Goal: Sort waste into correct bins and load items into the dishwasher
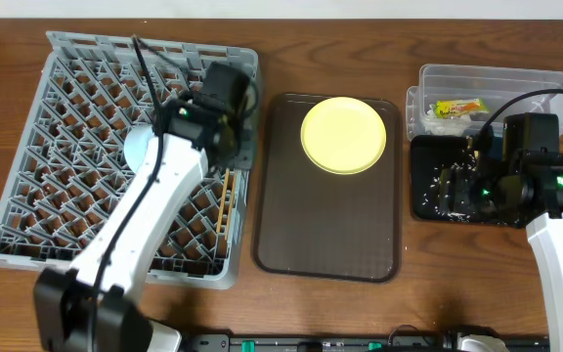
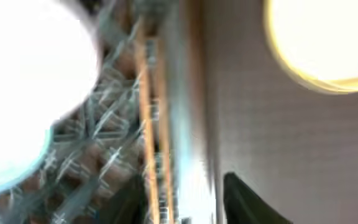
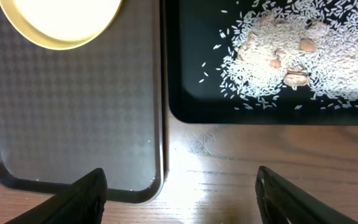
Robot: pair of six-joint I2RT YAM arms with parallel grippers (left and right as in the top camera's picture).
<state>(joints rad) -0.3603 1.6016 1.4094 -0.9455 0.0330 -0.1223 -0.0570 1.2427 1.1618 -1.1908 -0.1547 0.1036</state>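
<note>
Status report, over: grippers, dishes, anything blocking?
Both open: left gripper above the chopsticks in the rack, right gripper empty by the black tray. Yellow plate waiting on brown tray. Nothing blocking it.

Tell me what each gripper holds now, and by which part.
Nothing is held. The right gripper is open. The left gripper is open too; the chopsticks lie loose in the rack.
</note>
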